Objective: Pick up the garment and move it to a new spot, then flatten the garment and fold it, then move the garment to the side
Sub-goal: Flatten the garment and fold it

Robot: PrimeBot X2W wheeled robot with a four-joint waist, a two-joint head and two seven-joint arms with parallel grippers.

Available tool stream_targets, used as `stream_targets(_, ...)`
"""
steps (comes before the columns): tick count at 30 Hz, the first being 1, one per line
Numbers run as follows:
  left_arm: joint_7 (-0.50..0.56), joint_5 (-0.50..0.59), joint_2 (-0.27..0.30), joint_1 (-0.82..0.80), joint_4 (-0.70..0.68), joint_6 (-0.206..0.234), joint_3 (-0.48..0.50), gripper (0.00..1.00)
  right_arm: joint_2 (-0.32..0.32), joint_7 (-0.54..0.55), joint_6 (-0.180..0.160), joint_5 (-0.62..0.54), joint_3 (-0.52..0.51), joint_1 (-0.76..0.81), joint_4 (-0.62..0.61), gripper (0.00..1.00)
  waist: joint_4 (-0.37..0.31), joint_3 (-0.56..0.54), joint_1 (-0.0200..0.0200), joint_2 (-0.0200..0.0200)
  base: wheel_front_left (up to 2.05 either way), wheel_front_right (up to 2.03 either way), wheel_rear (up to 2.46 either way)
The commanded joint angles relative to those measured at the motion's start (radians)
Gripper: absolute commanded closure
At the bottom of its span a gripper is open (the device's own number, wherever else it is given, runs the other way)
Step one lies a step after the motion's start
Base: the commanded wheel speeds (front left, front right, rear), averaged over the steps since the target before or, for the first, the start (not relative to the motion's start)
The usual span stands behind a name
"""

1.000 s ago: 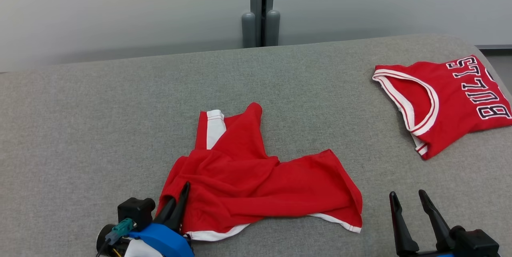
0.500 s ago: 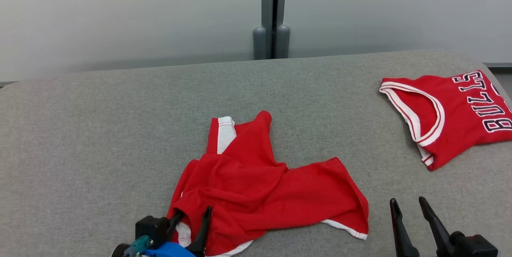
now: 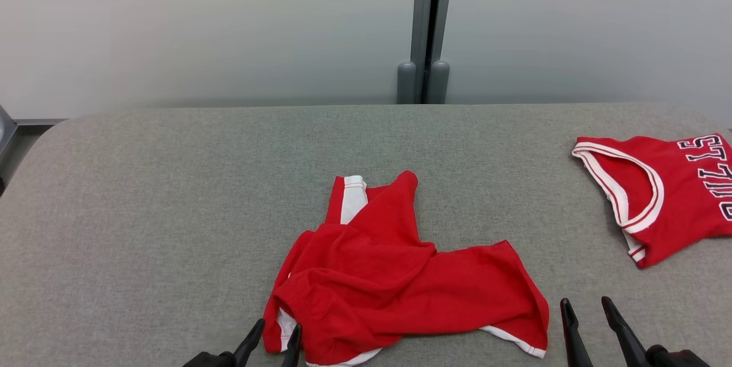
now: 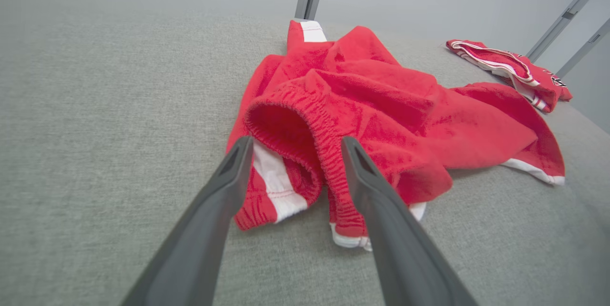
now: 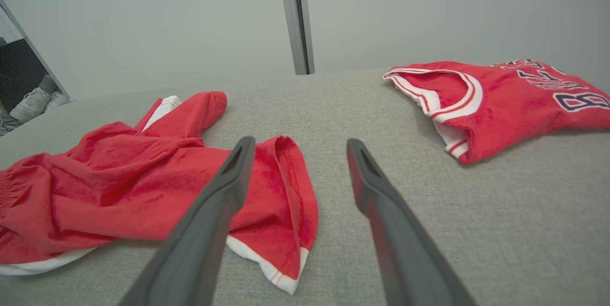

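Observation:
The garment, a pair of red shorts (image 3: 394,281) with white trim, lies crumpled near the front middle of the grey padded table (image 3: 171,184). My left gripper (image 3: 278,327) is open at the shorts' near left corner. In the left wrist view the elastic waistband (image 4: 305,120) bulges up between the two fingers of the left gripper (image 4: 296,143), which stand apart. My right gripper (image 3: 585,301) is open over bare table just right of the shorts' hem (image 5: 286,191). Nothing sits between the fingers of the right gripper (image 5: 300,141).
A folded red jersey (image 3: 669,195) with dark lettering lies at the table's far right; the same jersey (image 5: 500,101) appears ahead of the right fingers. A grey wall with a vertical post (image 3: 426,24) runs behind the table. Shoes (image 5: 28,103) stand on the floor beyond the table's left end.
The head camera has shifted, sliding the whole picture. My left gripper's fingers, close together on the shorts' corner a second ago, now stand apart. The waistband is bunched higher.

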Motion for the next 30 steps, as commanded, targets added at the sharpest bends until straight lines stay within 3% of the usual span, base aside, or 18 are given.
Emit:
stream_targets(1, -0.004, 0.009, 0.009, 0.013, -0.016, -0.001, 0.012, 0.00, -0.002, -0.003, 0.000, 0.009, -0.004, 0.009, -0.004, 0.00, 0.004, -0.001, 0.0001, 0.0000, 0.00, 0.00, 0.00)
stream_targets(10, -0.004, 0.049, 0.017, -0.003, -0.044, 0.002, 0.088, 0.00, -0.002, -0.003, 0.000, 0.004, 0.005, 0.012, 0.002, 0.00, 0.010, -0.006, 0.0001, 0.0000, 0.00, 0.00, 0.00)
stream_targets(26, -0.003, 0.029, 0.002, -0.114, 0.253, -0.001, 0.034, 0.00, -0.002, -0.003, 0.000, 0.002, 0.005, -0.022, 0.005, 0.00, -0.059, 0.035, 0.0001, 0.0000, 0.00, 0.00, 0.00)
stream_targets(27, -0.003, 0.022, 0.004, -0.118, 0.265, -0.001, 0.025, 0.18, -0.002, -0.003, 0.000, 0.002, 0.004, -0.022, 0.004, 0.00, -0.061, 0.036, 0.0001, 0.0000, 0.00, 0.00, 0.00)
stream_targets(28, -0.002, 0.017, 0.007, -0.125, 0.278, -0.001, 0.015, 0.67, -0.002, -0.003, 0.000, 0.003, 0.003, -0.022, 0.004, 0.00, -0.063, 0.038, 0.0001, 0.0000, 0.00, 0.00, 0.00)
stream_targets(29, -0.002, 0.011, 0.010, -0.134, 0.288, -0.001, 0.005, 1.00, -0.002, -0.003, 0.000, 0.003, 0.003, -0.022, 0.004, 0.00, -0.064, 0.040, 0.0001, 0.0000, 0.00, 0.00, 0.00)
stream_targets(30, -0.002, 0.006, 0.012, -0.142, 0.294, -0.001, -0.001, 1.00, -0.002, -0.003, 0.000, 0.003, 0.003, -0.023, 0.003, 0.00, -0.064, 0.041, 0.0001, 0.0000, 0.00, 0.00, 0.00)
